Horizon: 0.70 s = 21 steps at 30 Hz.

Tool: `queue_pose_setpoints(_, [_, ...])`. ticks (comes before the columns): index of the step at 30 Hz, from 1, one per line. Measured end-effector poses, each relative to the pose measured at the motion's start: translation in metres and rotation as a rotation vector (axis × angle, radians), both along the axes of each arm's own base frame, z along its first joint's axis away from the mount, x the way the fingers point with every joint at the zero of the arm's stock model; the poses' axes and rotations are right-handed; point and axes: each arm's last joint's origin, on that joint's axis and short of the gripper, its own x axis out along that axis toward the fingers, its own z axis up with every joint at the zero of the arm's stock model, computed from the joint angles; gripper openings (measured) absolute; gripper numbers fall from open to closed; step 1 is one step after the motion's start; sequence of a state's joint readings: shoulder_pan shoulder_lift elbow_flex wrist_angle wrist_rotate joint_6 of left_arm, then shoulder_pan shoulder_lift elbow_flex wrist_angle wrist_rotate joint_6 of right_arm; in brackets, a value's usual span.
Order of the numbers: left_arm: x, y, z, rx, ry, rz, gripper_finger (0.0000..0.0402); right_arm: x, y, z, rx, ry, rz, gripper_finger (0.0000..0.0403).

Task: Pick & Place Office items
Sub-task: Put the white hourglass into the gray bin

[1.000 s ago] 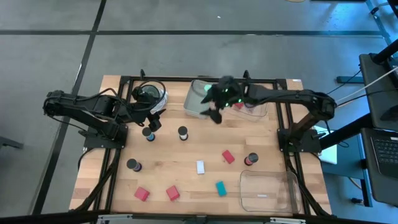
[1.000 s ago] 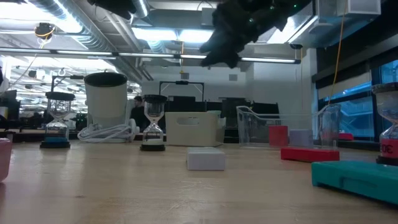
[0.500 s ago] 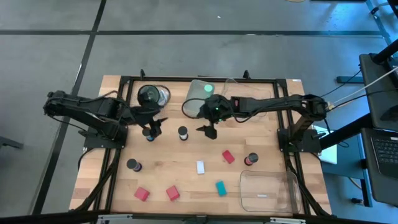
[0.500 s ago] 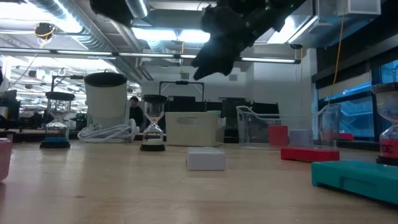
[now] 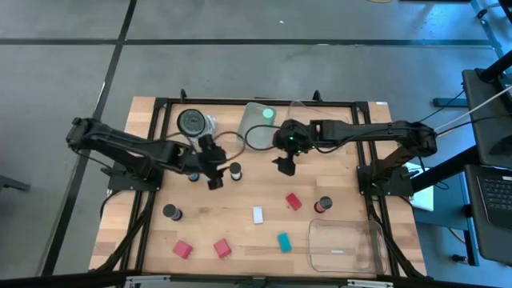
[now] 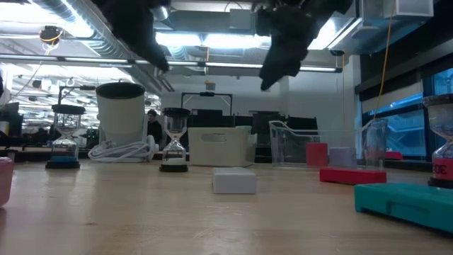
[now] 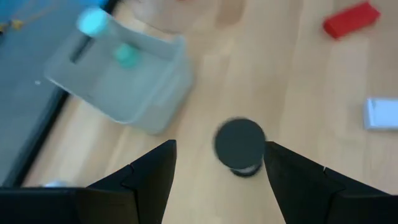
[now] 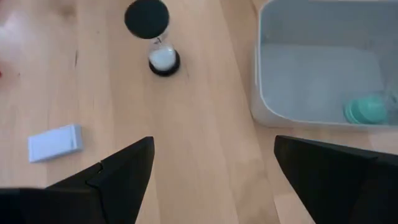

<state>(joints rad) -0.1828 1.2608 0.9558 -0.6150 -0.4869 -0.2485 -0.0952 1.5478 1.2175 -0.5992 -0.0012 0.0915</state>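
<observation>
The office items lie scattered on the wooden table: a dark hourglass-like cylinder, another, one with red, red blocks, a white block and a teal block. My left gripper hovers open just left of the first cylinder, which shows ahead between its fingers, untouched. My right gripper hangs open above bare wood to the right of that cylinder. In the low view both grippers are high above the table.
A grey tray at the far middle holds a green piece. A tall white canister stands far left. A clear tray sits near right. Black frame rails run along both sides.
My left gripper has come down and toward the table's right and near edge, approaching the dark cylinder. My right gripper has left the grey tray, moved toward the near edge, then a little right. No item on the table has moved.
</observation>
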Motion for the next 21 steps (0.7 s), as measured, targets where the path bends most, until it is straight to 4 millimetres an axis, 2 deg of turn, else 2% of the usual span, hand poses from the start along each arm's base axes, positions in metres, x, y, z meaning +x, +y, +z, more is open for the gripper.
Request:
queue_pose_setpoints(6, [0.025, -0.007, -0.025, 0.033, 0.053, -0.059, 0.0240, -0.005, 0.000, -0.001, -0.004, 0.045, -0.011, 0.0334])
queue_pose_setpoints(10, [0.033, -0.012, -0.035, 0.021, 0.065, -0.086, 0.0240, -0.005, 0.000, -0.001, -0.003, 0.048, -0.010, 0.0334])
queue_pose_setpoints(15, [0.036, -0.018, -0.036, -0.057, 0.046, -0.069, 0.0240, -0.005, 0.000, -0.001, -0.002, 0.050, -0.011, 0.0334])
queue_pose_setpoints(18, [0.031, -0.020, -0.036, -0.081, 0.053, -0.007, 0.0240, -0.005, 0.000, -0.001, 0.004, 0.050, -0.020, 0.0334])
queue_pose_setpoints(21, [0.024, -0.024, -0.027, -0.050, 0.011, 0.024, 0.0240, -0.006, 0.000, -0.002, 0.013, 0.053, -0.032, 0.0334])
